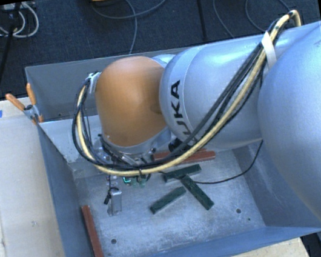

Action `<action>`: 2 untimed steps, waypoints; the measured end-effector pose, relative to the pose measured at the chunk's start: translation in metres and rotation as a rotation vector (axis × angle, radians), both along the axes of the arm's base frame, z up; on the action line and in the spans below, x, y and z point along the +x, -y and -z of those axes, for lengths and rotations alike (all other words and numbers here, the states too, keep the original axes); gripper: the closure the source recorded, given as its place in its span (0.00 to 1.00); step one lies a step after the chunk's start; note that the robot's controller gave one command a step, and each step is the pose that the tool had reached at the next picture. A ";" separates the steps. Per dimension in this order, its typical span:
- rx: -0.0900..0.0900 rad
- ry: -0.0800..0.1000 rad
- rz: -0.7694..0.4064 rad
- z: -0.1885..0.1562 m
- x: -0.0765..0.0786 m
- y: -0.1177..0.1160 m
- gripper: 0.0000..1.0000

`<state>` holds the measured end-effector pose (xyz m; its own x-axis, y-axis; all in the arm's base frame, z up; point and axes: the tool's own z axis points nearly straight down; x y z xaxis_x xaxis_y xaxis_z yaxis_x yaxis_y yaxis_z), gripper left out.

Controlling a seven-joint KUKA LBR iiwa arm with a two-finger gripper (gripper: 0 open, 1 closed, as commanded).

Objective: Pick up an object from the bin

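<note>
Bin (71,233), grey metal, sloping walls, flat speckled floor. My end effector (114,200) hangs low over bare floor in the left-centre part, below my orange wrist cover (128,100). Whether it is apart or together I cannot tell.

Contents near me:
- One long brown stick (94,238), flat along the foot of the left wall, to my left and toward the near side, apart from me.
- One dark green stick (168,199), slantwise on the floor, near my right side and the closest piece to me.
- One second green stick (198,193), angled, just beside the first.
- One third green stick (181,174), lying level, meeting the second's upper end.
- One reddish-brown stick (185,159), partly hidden beneath my arm.

Obstructions: my cables (77,136) loop down around the wrist, close above the far-left floor, and my arm covers the bin's far and right parts.

Open room: bare floor along the near wall, between the long brown stick and the green sticks.
</note>
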<state>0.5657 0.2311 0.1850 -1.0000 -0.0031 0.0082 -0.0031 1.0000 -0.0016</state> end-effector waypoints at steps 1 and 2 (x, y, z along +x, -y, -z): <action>0.001 0.009 -0.149 0.019 0.038 0.035 0.00; 0.002 0.012 -0.295 0.002 0.047 0.070 0.00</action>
